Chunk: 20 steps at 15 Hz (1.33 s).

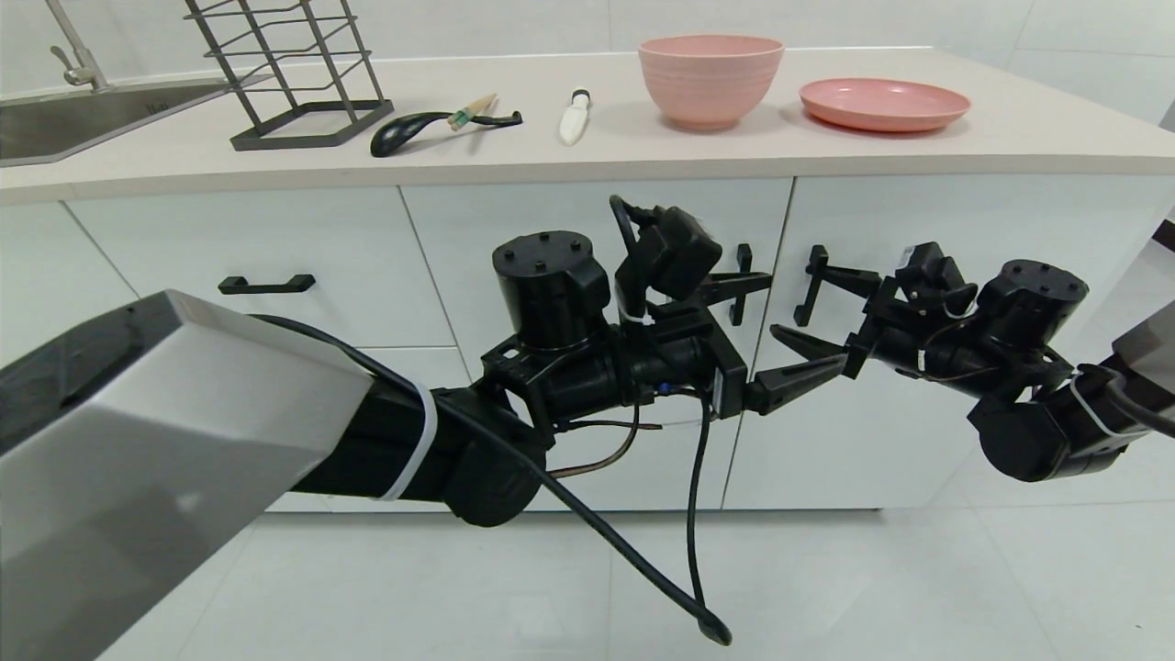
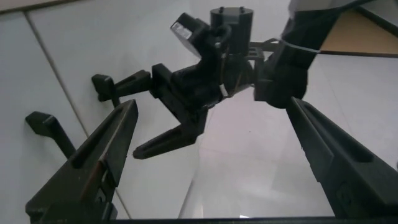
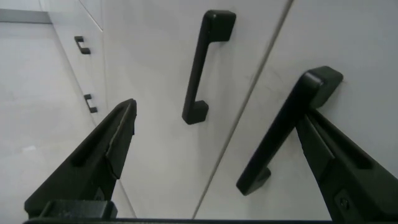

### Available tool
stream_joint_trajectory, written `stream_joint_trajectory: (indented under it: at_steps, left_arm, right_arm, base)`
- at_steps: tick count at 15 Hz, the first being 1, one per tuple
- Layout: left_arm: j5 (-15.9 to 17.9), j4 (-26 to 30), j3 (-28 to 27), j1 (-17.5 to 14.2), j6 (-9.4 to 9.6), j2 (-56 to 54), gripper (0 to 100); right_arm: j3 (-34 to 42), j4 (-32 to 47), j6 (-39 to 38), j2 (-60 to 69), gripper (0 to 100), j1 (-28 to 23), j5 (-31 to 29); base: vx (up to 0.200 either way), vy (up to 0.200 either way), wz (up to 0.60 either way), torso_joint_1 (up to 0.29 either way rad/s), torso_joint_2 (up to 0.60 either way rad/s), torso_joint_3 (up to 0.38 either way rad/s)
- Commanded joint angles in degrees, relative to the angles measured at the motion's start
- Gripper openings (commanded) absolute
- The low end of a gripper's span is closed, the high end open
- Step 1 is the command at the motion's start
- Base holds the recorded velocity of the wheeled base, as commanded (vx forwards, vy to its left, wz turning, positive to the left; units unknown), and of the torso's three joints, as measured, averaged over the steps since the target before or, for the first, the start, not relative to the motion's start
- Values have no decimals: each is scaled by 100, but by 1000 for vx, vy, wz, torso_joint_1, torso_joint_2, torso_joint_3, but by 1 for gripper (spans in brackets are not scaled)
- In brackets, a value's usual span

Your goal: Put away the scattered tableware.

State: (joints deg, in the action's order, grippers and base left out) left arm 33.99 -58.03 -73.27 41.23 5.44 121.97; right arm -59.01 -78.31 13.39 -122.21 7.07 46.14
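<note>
Fingers of left gripper (image 2: 211,106) and right gripper (image 3: 217,112) stand spread apart, empty, before the cabinet doors (image 1: 872,441).

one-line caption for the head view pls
Left gripper and right gripper, open, before cabinet doors; pink bowl, plate and utensils lie on the counter above.

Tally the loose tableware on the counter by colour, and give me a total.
Pink: 2, the bowl and the plate
Black: 1, the spoon
White: 1, the small utensil
Tan: 1, the stick-like piece lying across the spoon's handle
Total: 5
</note>
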Motion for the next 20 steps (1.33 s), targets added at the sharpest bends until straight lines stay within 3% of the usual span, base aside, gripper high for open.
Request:
stream_joint_trajectory:
  at_steps: [1, 13, 20]
  left_arm:
    - [-68, 2, -91, -1, -8, 134, 100]
    - [-76, 2, -223, -27, -8, 213, 100]
    - [-68, 81, -592, -36, -43, 416, 100]
  right_arm:
    - [-101, -9, -11, -66, 100, 22, 62]
    - [224, -149, -231, 92, 100, 22, 1081]
    - [1639, -149, -222, 1147, 100, 14, 1749]
  base:
    - [0, 0, 0, 0, 0, 0]
    - [0, 0, 0, 0, 0, 0]
    - [0, 0, 0, 0, 0, 0]
